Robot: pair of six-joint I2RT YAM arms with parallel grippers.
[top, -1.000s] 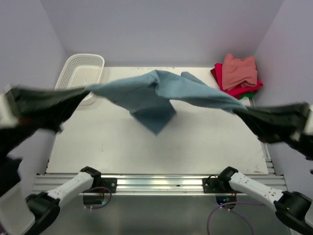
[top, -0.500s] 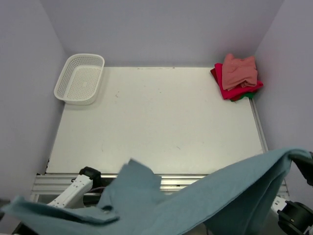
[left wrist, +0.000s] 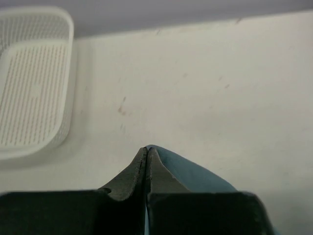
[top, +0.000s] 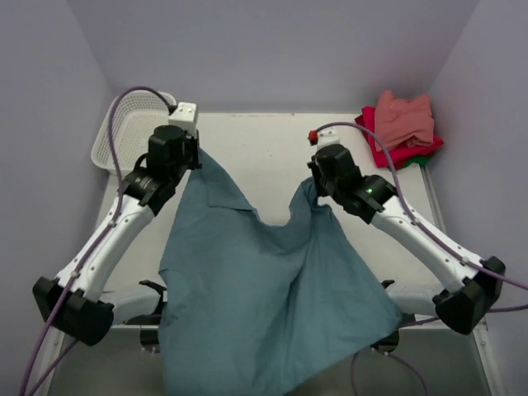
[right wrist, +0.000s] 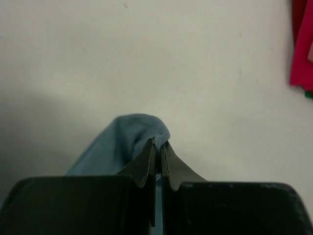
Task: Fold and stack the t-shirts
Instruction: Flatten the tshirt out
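teal shirt (top: 264,289) swung over table (top: 264,153), hem overhanging near edge

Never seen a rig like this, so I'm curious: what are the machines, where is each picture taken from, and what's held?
Two robot arms stand at the near edge of a table. The wide picture looks down from above and behind them; the other two come from wrist cameras. The left gripper and right gripper are each shut on an edge of one teal-blue t-shirt, which hangs between them. On it sit a white mesh basket, far left, and folded shirts, far right.
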